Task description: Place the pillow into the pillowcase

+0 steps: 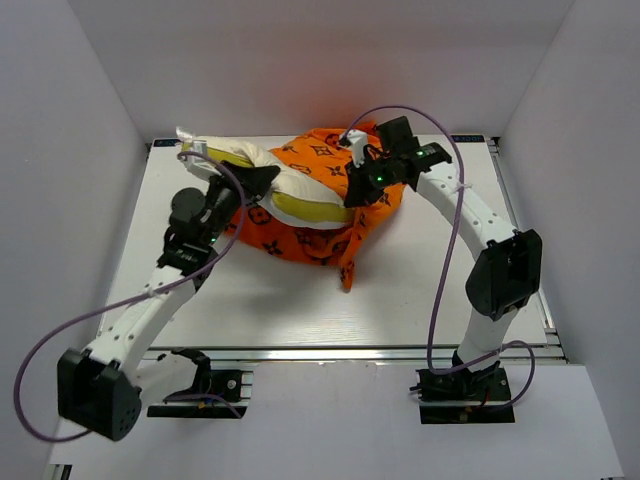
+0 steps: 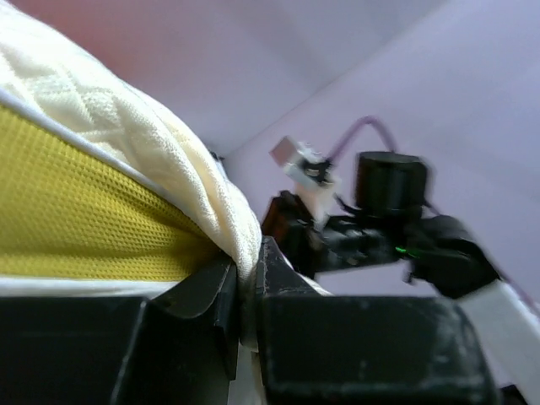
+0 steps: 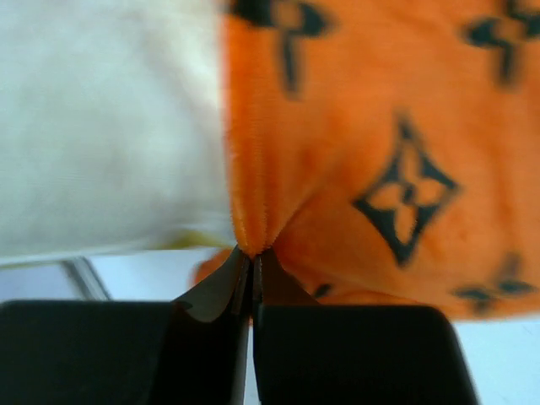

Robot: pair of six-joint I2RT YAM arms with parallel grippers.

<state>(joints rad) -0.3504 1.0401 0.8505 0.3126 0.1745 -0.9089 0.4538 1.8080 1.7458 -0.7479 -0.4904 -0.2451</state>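
Note:
The cream pillow (image 1: 245, 160), with its yellow side band, is held up above the table with its right part inside the orange, black-patterned pillowcase (image 1: 320, 235). My left gripper (image 1: 262, 180) is shut on a fold of the pillow's cream cover beside the band. In the left wrist view, the pillow (image 2: 118, 110) bulges above the left gripper (image 2: 249, 266), which pinches the fabric. My right gripper (image 1: 356, 192) is shut on the pillowcase's edge. In the right wrist view, the right gripper (image 3: 251, 257) nips a fold of the pillowcase (image 3: 380, 126), with the pillow (image 3: 101, 126) to its left.
The white table (image 1: 260, 300) is boxed in by white walls on the left, back and right. A loose orange corner of the case hangs toward the table's middle (image 1: 347, 270). Purple cables loop off both arms. The right arm (image 2: 396, 236) shows in the left wrist view.

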